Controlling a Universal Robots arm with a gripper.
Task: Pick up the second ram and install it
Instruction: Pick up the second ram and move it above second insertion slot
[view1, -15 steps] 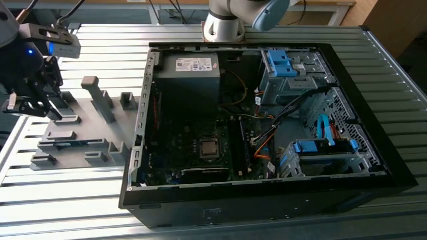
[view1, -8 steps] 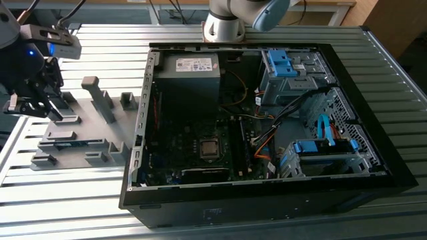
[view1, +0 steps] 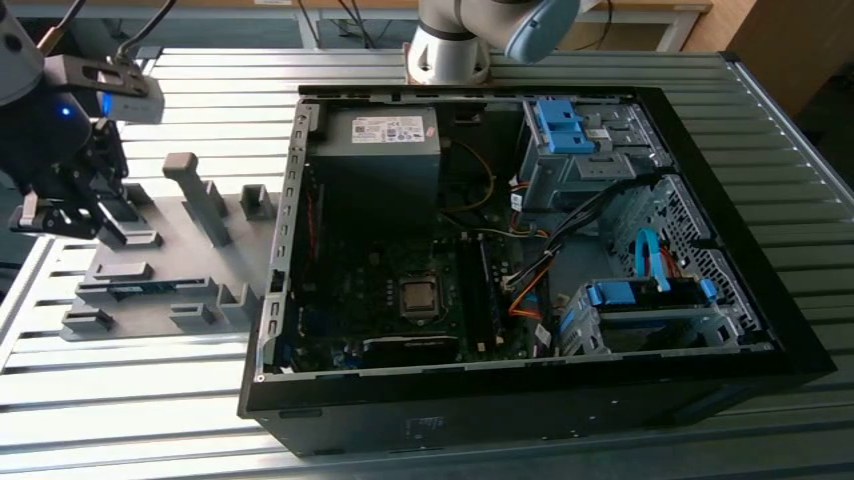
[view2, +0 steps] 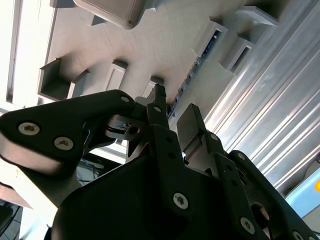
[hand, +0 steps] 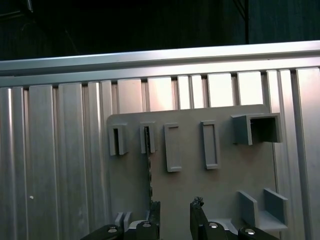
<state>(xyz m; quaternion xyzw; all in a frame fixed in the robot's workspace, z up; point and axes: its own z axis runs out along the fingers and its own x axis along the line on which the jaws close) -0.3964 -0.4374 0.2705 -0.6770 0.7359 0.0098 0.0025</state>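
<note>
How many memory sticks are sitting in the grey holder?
1. The second ram stands on edge in a slot of the grey fixture, close to the open gripper. More sticks may be hidden inside the computer case.

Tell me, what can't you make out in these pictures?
- The second ram: edge-on in the first wrist view, chips unseen; grey fixture blocks hide most of it in the exterior view.
- Where it plugs into the computer case: too dark, exterior view.
</note>
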